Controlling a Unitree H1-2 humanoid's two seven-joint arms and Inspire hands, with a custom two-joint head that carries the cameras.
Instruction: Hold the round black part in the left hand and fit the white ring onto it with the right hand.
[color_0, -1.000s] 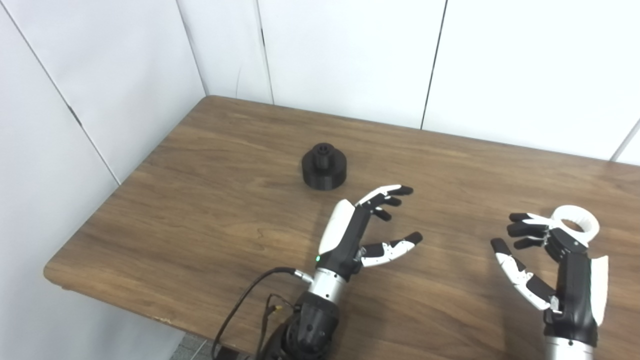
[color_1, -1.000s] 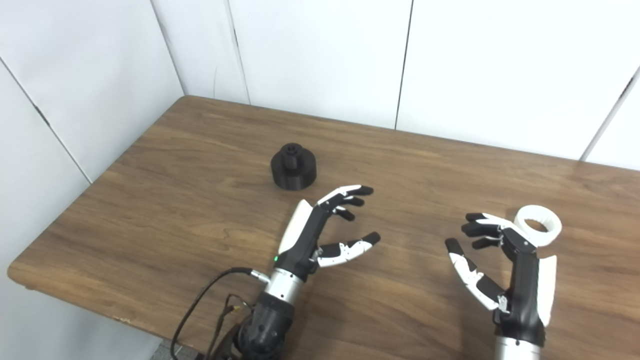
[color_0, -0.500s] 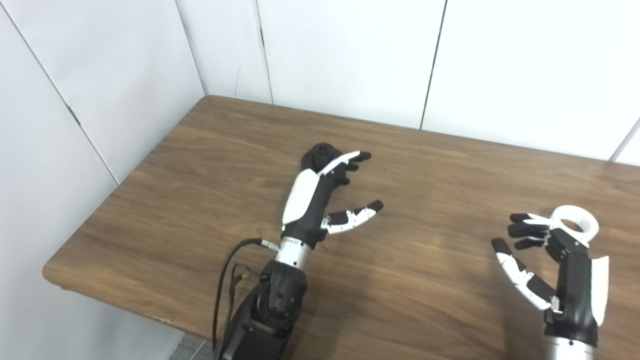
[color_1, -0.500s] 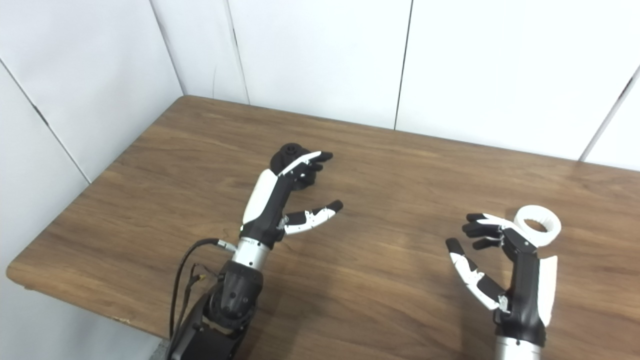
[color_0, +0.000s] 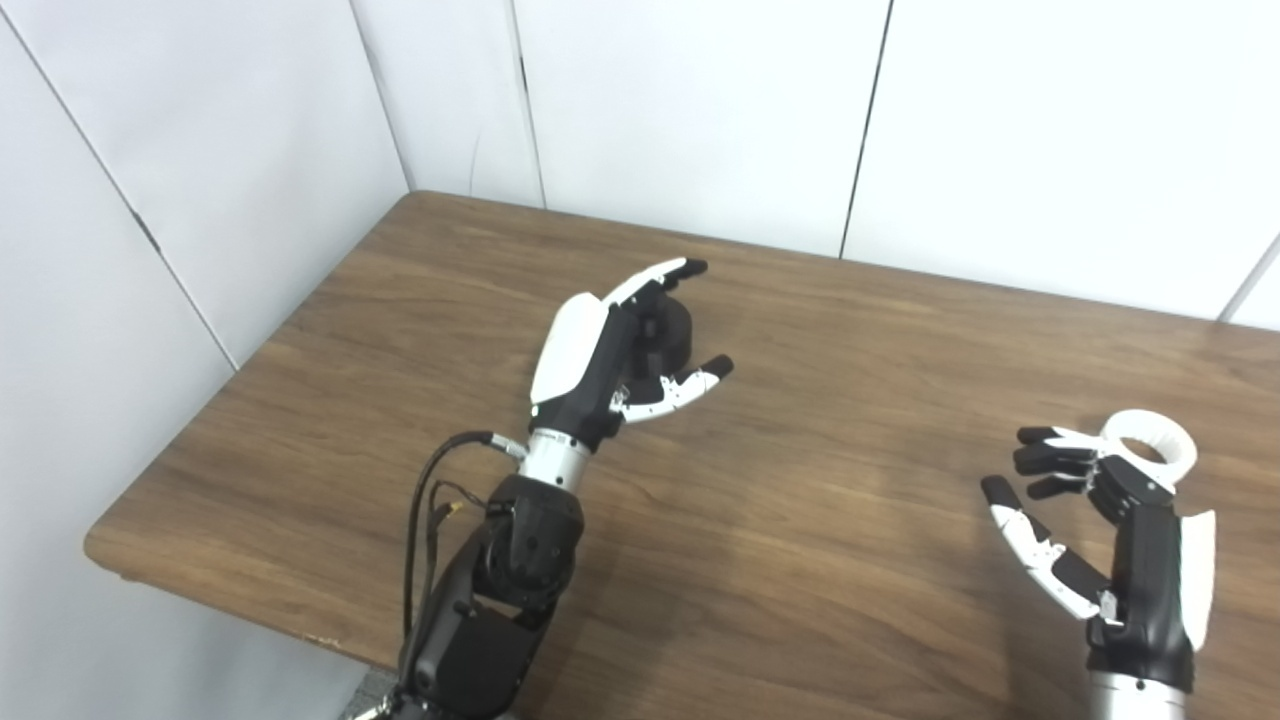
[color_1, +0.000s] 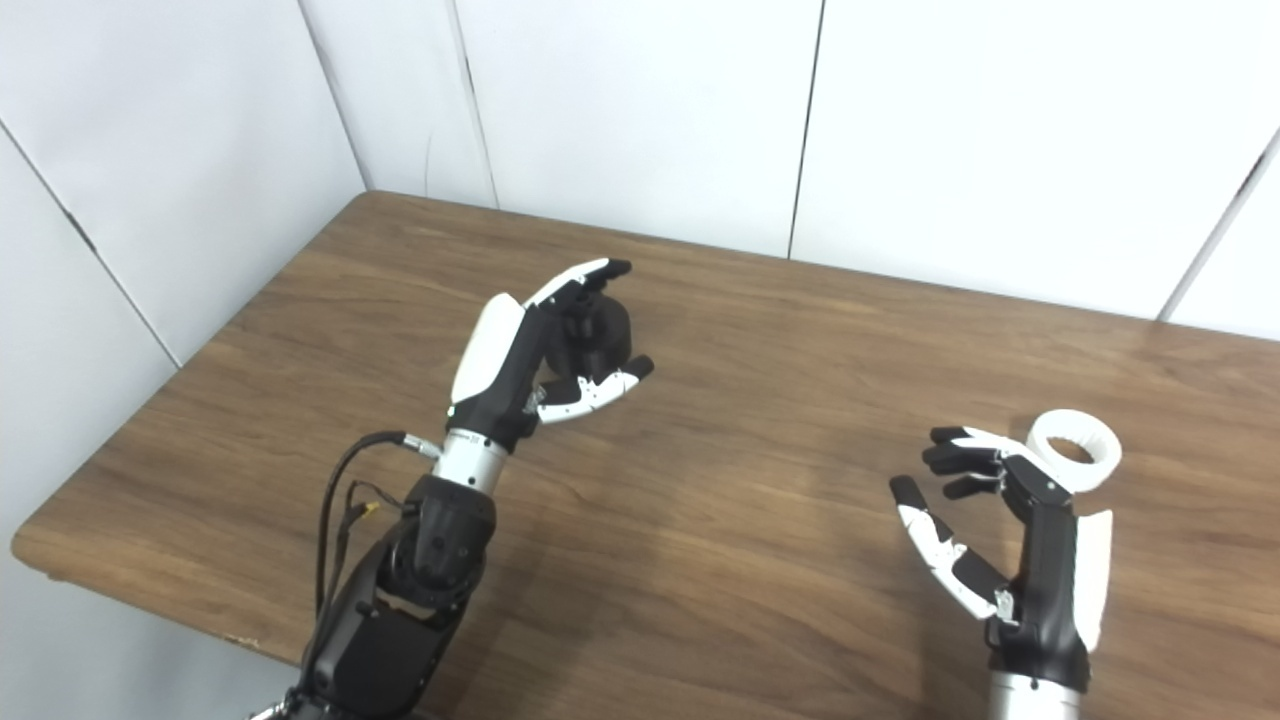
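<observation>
The left hand (color_0: 610, 350) has been carried forward across the counter (color_0: 400, 420) since a second ago, when it was held open well short of the round black part (color_0: 668, 335). It is now held above that part, with the fingers (color_0: 660, 278) arched over the top and the thumb (color_0: 680, 382) reaching over the near side; the fingers are still spread, and contact with the part cannot be told. The black part is seen where it was before, resting on the counter near the far left, now half hidden behind the palm. The right hand (color_0: 1110, 520) has not been moved: it is held open, fingers apart, just beside the white ring (color_1: 1075, 452), which lies on the counter at the right, unchanged.
</observation>
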